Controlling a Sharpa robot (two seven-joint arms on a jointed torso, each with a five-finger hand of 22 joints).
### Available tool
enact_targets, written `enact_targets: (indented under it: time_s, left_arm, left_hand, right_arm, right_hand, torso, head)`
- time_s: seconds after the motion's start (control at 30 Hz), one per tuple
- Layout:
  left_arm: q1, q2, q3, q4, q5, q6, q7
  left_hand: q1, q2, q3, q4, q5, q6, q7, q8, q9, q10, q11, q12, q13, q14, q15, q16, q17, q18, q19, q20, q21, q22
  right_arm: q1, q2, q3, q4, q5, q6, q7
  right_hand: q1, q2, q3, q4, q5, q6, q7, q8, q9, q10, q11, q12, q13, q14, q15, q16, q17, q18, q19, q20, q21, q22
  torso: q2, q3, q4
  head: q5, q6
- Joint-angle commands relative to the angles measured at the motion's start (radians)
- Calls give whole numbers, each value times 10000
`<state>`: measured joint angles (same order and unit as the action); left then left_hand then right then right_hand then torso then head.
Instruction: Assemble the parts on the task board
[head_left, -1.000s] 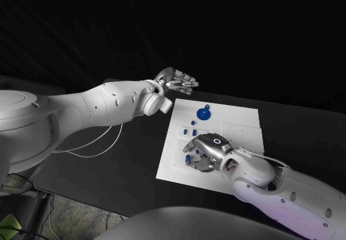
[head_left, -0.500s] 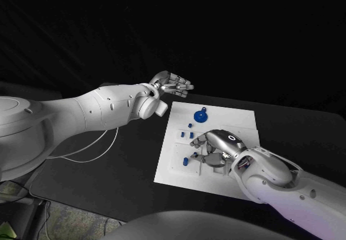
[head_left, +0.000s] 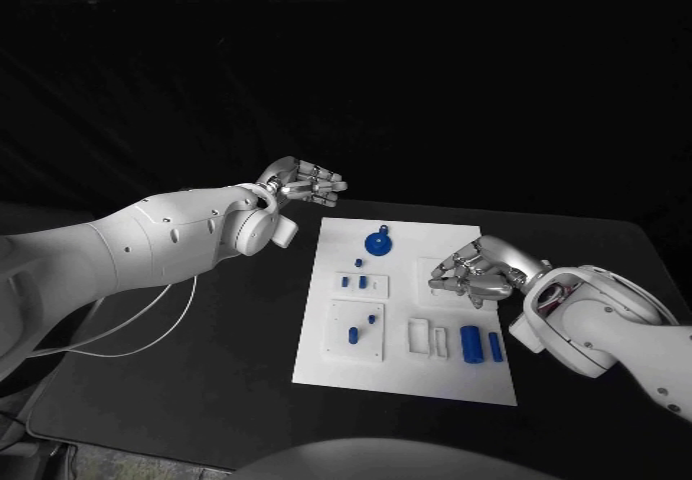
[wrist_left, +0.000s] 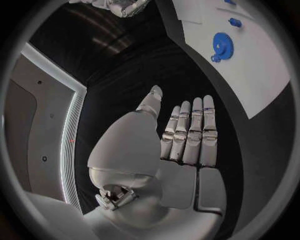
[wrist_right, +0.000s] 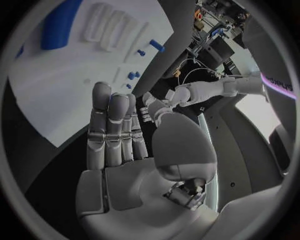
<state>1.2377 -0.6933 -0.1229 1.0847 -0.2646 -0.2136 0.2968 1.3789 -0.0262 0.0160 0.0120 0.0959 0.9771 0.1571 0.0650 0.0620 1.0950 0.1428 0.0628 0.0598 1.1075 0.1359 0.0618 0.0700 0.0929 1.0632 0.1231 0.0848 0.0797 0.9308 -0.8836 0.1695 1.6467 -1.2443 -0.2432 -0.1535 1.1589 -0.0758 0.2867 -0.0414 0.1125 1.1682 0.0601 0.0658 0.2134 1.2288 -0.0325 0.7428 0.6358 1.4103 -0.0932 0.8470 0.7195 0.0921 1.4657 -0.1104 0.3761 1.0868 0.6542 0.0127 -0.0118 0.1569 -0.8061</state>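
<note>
The white task board (head_left: 411, 370) lies in the middle of the black table. On it are a blue gear (head_left: 378, 243) at the far side, small blue pegs (head_left: 353, 283) left of centre, and two blue cylinders (head_left: 472, 342) near the front right. My right hand (head_left: 483, 272) hovers over the board's right half, holding nothing; in the right wrist view its fingers (wrist_right: 115, 127) are stretched out over the board (wrist_right: 62, 80). My left hand (head_left: 303, 180) hangs beyond the board's far left corner, empty, its fingers (wrist_left: 190, 132) straight, with the gear (wrist_left: 222, 45) ahead of it.
Bare black table surrounds the board on all sides. A thin white cable (head_left: 137, 325) trails under my left arm at the table's left. Pale slots (head_left: 428, 337) sit in the board beside the blue cylinders.
The camera has shifted. My right hand has left the board's near left area and moved to its right half, uncovering the blue cylinders. The left hand stays off the far left corner.
</note>
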Motion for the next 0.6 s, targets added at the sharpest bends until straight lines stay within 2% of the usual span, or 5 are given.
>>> enact_targets:
  time_s: [0.03, 0.17, 0.3, 0.4, 0.6]
  left_arm:
    - [6, -146, 0, 304, 119, 105, 194]
    - [5, -430, -7, 760, 177, 22, 230]
    - [2, -670, -37, 1184, 198, -24, 255]
    - [1, -815, -133, 1464, 205, -27, 282]
    - [0, -944, -230, 1772, 184, 26, 343]
  left_hand:
    - [-71, -22, 12, 75, -60, 33, 0, 31, 7, -14, -4, -30, 6, 66, -1, 2, 12, -132, -49, 4, 2, -6]
    - [-79, -37, 22, 83, -59, 57, -7, 28, 6, 5, -11, -32, 5, 84, -6, 0, 12, -134, -41, -3, 6, -4]
    - [-82, -64, 25, 83, -57, 61, -6, 25, 6, 11, -11, -33, 4, 86, -7, 0, 12, -138, -42, -5, 6, -4]
    - [-83, -63, 38, 88, -52, 68, -14, 24, 6, 46, -23, -32, 4, 98, -13, 0, 12, -141, -42, -9, 7, -4]
    - [-258, -221, -25, 191, -91, 61, -123, 22, 6, 141, -137, -34, 4, 97, -23, 0, 13, -162, -51, -15, 5, -5]
  right_arm:
    - [45, -279, 13, -43, 1473, 1617, -1063]
    - [87, -657, 31, -15, 1643, 2221, -1865]
    - [103, -926, 36, 55, 1463, 3031, -2534]
    - [108, -1084, -5, 93, 1249, 3523, -2930]
    - [110, -1202, -104, 103, 1122, 3737, -3519]
  right_hand:
    - [-243, -51, 104, 128, 109, -26, -102, 15, 858, 40, -88, 492, 1094, 132, -73, 238, 544, -118, 456, -117, 771, 333]
    - [-470, -147, 355, 342, 94, -87, -227, 12, 2245, 524, -144, 1373, 2989, 220, -113, 790, 1762, -150, 481, -159, 1668, 665]
    - [-885, -222, 547, 556, 109, -312, -240, -3, 3539, 902, -142, 2315, 4818, 319, -89, 1385, 3006, -145, 496, -147, 2551, 1098]
    - [-993, -432, 711, 955, 41, -444, -211, -6, 3906, 1114, -99, 2588, 5427, 371, -77, 1577, 3497, -126, 509, -121, 3021, 1352]
    - [-1196, -364, 735, 1208, 14, -509, -194, -20, 4052, 1291, -101, 2640, 5934, 448, -71, 1617, 3891, -117, 530, -114, 3455, 1632]
  torso:
    - [-77, 47, -49]
    - [-131, 61, -71]
    - [-177, 82, -84]
    - [-213, 79, -80]
    - [-267, 49, -110]
  head:
    - [-245, -33]
    - [-412, -105]
    - [-552, -137]
    - [-627, -202]
    - [-726, -268]
